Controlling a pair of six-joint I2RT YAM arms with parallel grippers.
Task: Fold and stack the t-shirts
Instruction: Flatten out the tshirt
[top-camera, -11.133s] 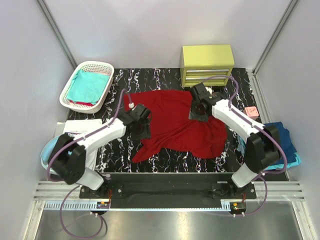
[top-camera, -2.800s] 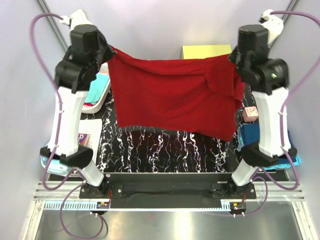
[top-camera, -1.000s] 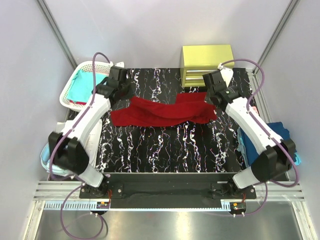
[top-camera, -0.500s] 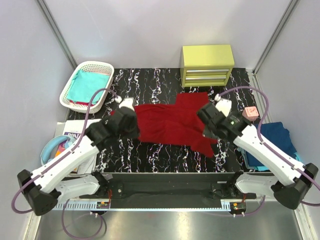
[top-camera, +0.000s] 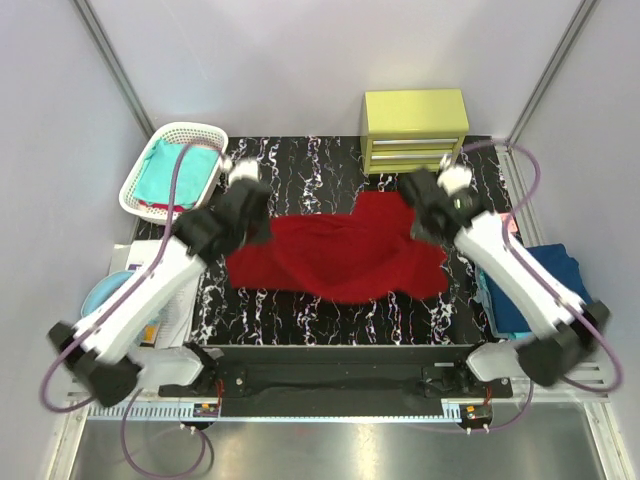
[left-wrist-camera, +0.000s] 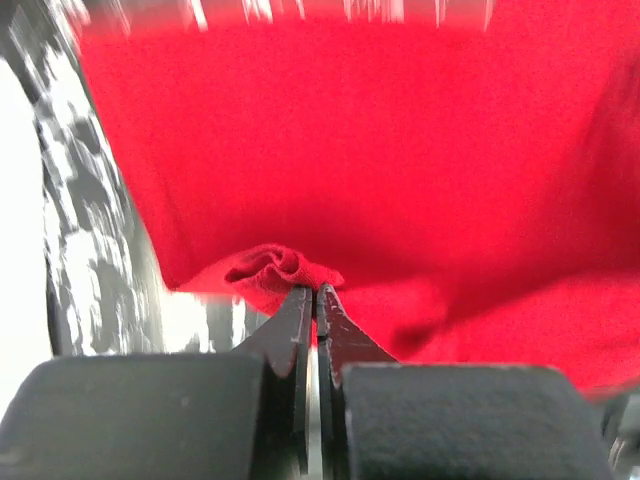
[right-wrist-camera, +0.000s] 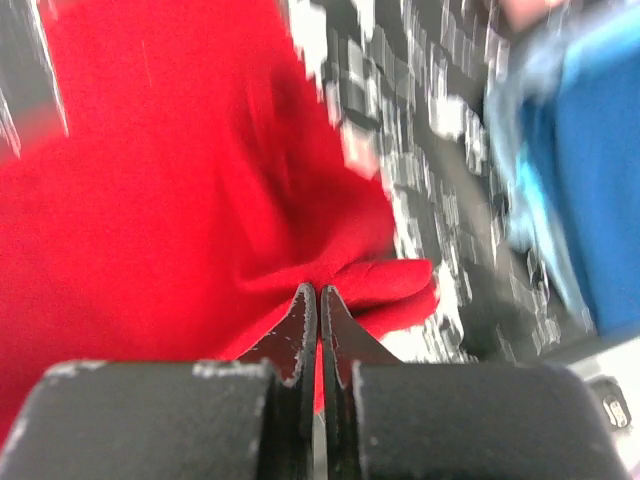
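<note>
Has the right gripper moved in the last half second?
Yes. The right gripper, shut on the dark red t-shirt, has moved away from the arm bases, toward the yellow drawer unit.

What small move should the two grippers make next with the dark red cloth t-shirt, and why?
Probably pull slightly apart and lay the dark red cloth t-shirt flat on the black marbled table. The left gripper and right gripper are each shut on a bunched edge, and the cloth between them looks creased, not yet smooth enough to fold.
</note>
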